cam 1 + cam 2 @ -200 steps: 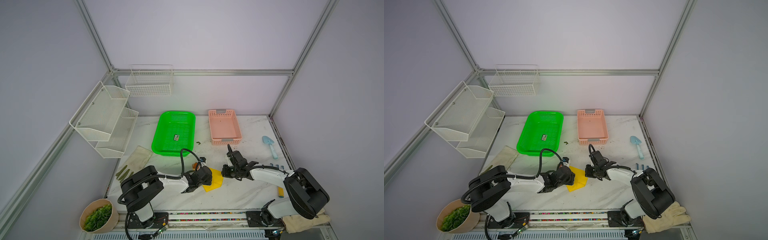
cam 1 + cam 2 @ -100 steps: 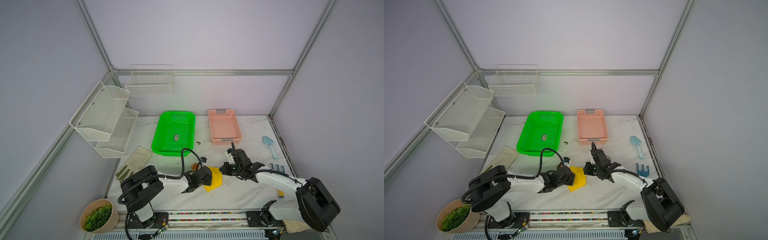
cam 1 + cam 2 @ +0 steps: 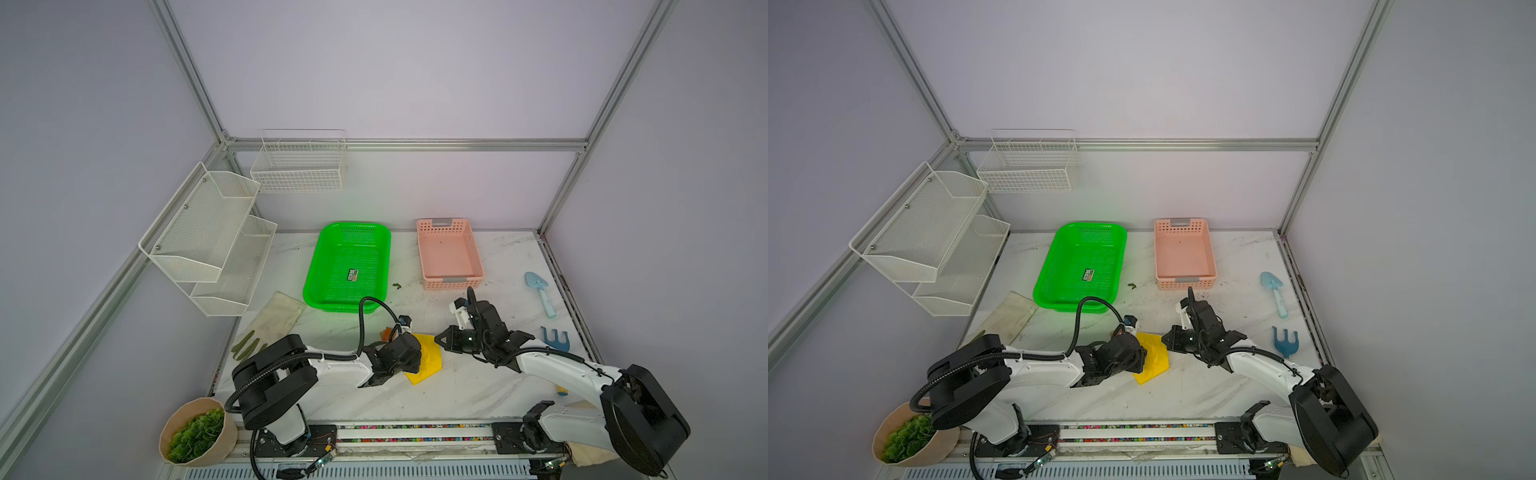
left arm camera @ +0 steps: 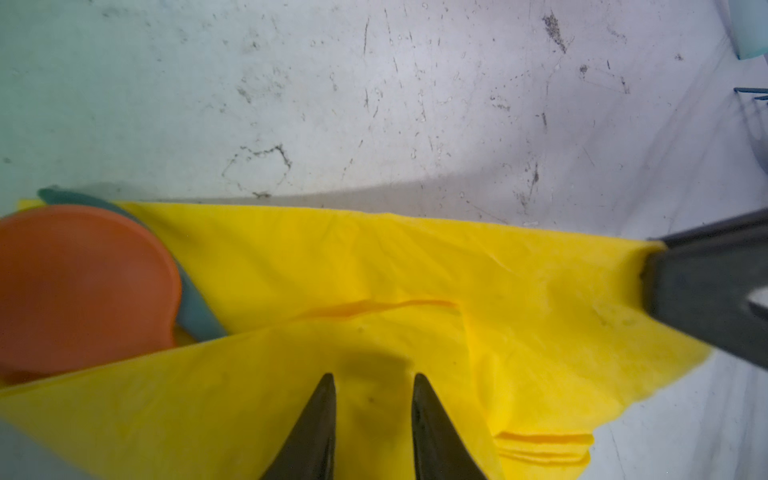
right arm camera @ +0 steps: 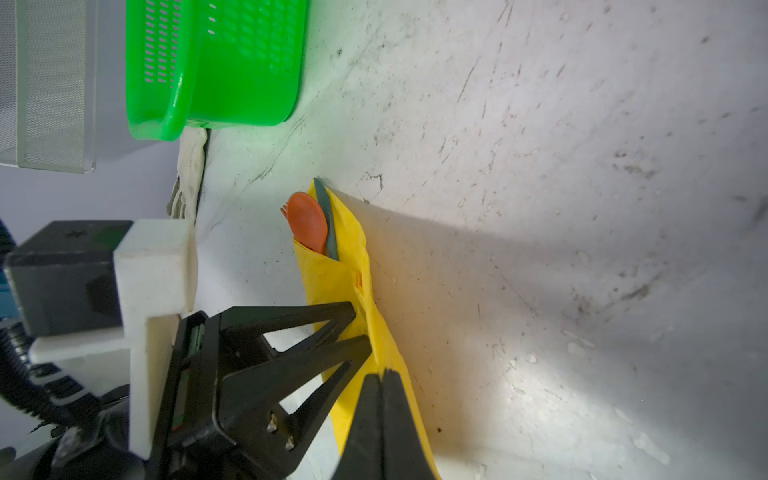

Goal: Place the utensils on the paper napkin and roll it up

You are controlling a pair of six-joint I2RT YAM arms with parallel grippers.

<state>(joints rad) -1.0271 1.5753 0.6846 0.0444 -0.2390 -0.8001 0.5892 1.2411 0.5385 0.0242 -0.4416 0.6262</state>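
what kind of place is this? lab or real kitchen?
Looks like a lab test cell, not a kitchen: aluminium frame with blank panel walls, left arm and right arm on a front rail, and mixed props like the green basket and toy shovel on the table.

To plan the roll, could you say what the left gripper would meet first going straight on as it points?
Probably the paper napkin, folded just ahead of the left gripper; past it only bare table shows, though depth is unclear.

Bright, even light; both wrist views blur close up, broad soft shadows crossing the table [image 5: 540, 124].
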